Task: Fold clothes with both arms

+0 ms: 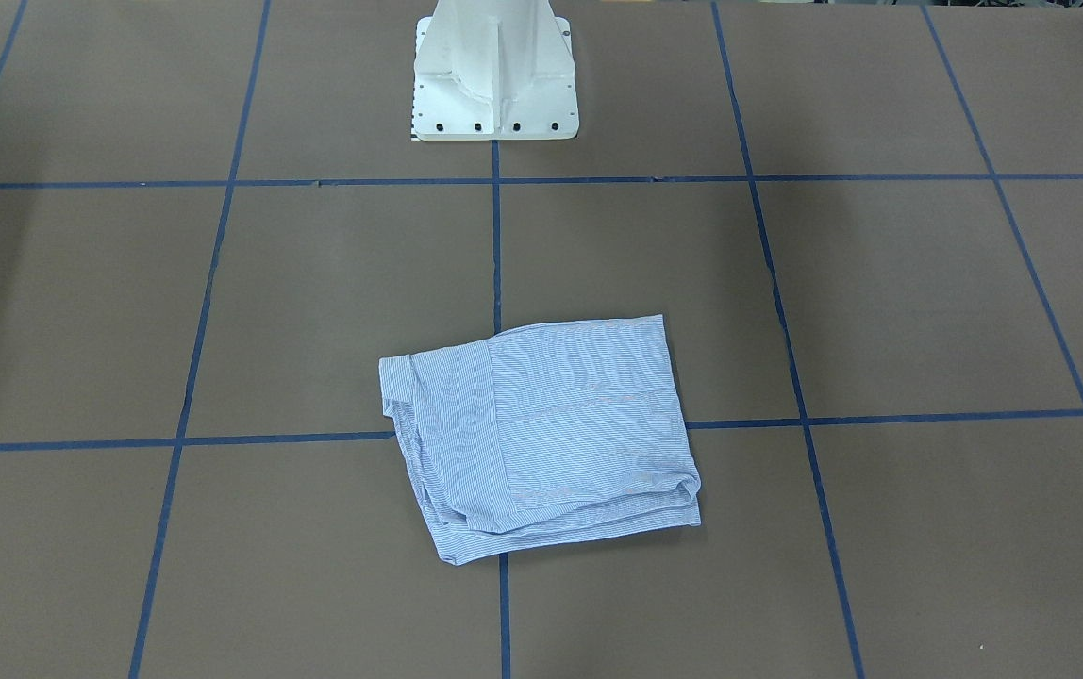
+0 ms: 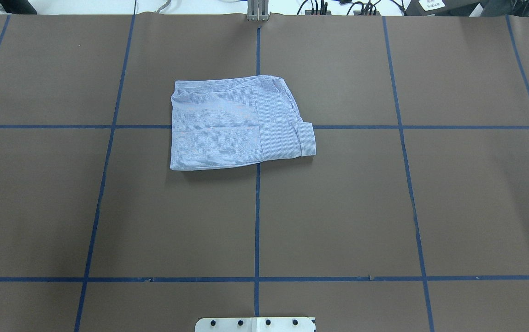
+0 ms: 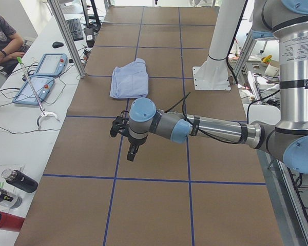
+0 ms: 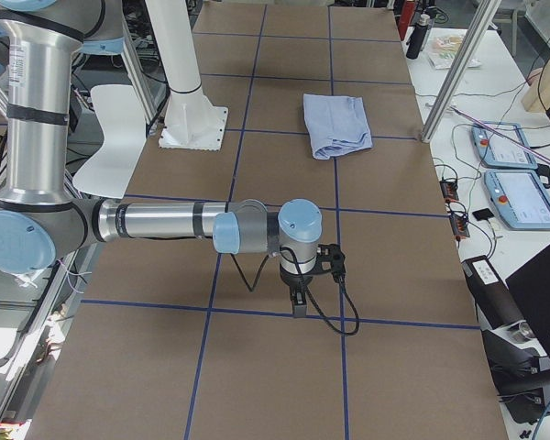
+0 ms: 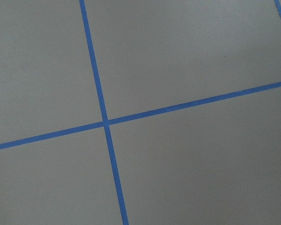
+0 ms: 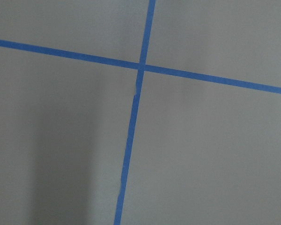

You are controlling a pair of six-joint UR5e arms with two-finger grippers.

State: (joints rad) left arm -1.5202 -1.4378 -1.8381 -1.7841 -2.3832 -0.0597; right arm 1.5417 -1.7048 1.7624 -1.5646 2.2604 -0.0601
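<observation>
The light blue and white striped shirt lies folded into a compact, roughly square bundle at the middle of the brown table, nothing touching it. It also shows in the overhead view and both side views. The left gripper hangs over bare table well short of the shirt, at the table's left end. The right gripper hangs over bare table at the right end. Both show only in the side views, and both are wide open. Both wrist views show only table and blue tape lines.
The white pedestal base stands at the robot's edge of the table. Blue tape lines grid the brown surface. A side bench holds teach pendants and bottles; a seated person is beside it.
</observation>
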